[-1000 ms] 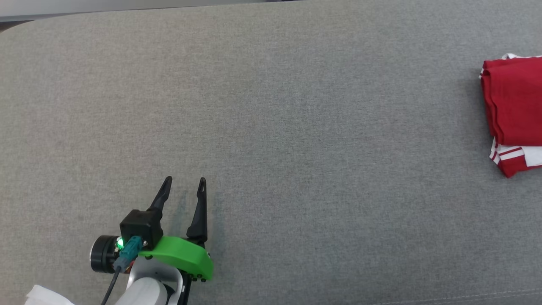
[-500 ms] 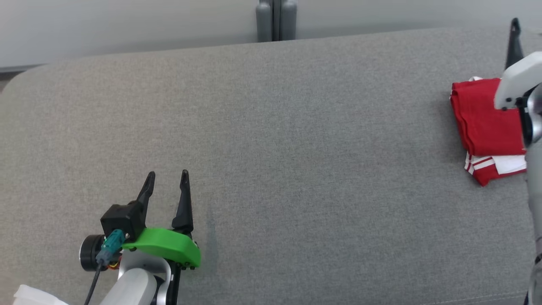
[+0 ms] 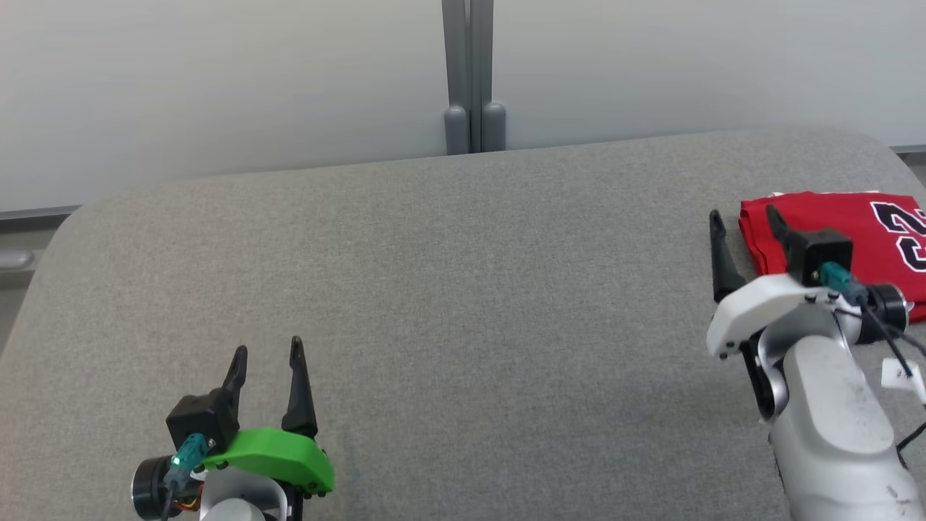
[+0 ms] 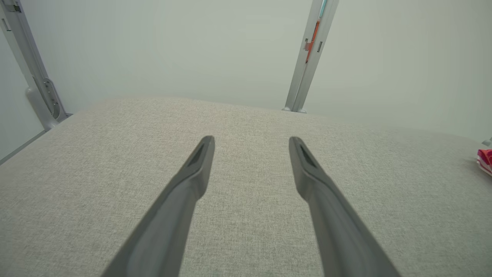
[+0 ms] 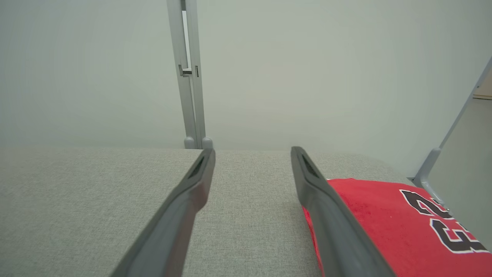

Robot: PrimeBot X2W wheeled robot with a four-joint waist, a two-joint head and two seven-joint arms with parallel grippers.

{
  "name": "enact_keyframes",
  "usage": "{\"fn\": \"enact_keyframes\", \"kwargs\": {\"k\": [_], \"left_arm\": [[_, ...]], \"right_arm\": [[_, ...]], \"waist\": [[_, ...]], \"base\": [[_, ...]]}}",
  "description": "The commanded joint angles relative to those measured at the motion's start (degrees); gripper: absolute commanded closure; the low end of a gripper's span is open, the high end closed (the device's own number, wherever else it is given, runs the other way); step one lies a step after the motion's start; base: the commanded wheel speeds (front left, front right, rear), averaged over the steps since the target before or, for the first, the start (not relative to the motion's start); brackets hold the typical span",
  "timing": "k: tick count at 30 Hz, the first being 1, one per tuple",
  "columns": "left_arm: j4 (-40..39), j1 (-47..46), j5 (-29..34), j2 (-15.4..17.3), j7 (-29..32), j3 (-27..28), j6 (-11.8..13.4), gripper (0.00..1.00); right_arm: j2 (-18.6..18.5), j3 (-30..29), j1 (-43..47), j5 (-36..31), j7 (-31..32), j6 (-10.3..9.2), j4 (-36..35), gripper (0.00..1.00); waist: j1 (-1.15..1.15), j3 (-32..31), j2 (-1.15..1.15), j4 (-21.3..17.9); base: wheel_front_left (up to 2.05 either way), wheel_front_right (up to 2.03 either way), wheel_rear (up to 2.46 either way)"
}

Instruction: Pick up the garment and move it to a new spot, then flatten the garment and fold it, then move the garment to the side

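Grey fabric surface [image 3: 434, 289]; pale, perhaps frosted, wall [image 3: 217, 87].

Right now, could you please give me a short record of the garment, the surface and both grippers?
garment: red jersey, folded, black numerals up, at the far right
surface: grey fabric table
left gripper: open, holding nothing, near front left
right gripper: open, holding nothing, beside jersey's left edge
backdrop: pale wall, grey post

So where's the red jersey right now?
In the head view the jersey lies on the grey table at its right end, near the back edge. The open right gripper sits at the jersey's left edge.
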Motion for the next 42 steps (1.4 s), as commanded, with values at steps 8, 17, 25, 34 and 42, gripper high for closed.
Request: {"fn": "enact_keyframes", "kwargs": {"k": [8,17,25,34,42], "left_arm": [[-0.21,4.52,2.45,-2.46,-0.21,1.3,0.0,0.0],[-0.45,7.29,3.92,-3.56,-0.21,0.97,-0.2,0.0],[-0.82,9.0,3.92,-3.02,0.01,0.01,-0.31,0.0],[-1.82,9.02,4.26,-2.18,0.71,-0.57,0.23,0.0],[-2.64,9.39,3.49,-1.94,1.38,-0.75,0.28,0.0]], "right_arm": [[2.54,1.92,14.98,1.62,0.57,-0.12,-13.22,0.0],[2.73,5.03,28.34,10.14,2.85,-0.11,-25.28,0.0],[2.73,6.05,32.87,12.05,3.97,-0.12,-30.65,0.0],[2.73,6.19,34.41,12.68,4.52,-0.11,-32.13,0.0],[2.74,6.12,34.43,12.2,5.25,-0.11,-32.96,0.0]], "waist": [[0.0,-3.03,0.0,1.63],[0.0,-3.88,0.0,3.53],[0.0,-3.97,0.0,4.29],[0.0,-4.15,0.0,4.34],[0.0,-4.13,0.0,4.16]], "base": [[0.0,0.0,0.0],[0.0,0.0,0.0],[0.0,0.0,0.0],[0.0,0.0,0.0],[0.0,0.0,0.0]]}}
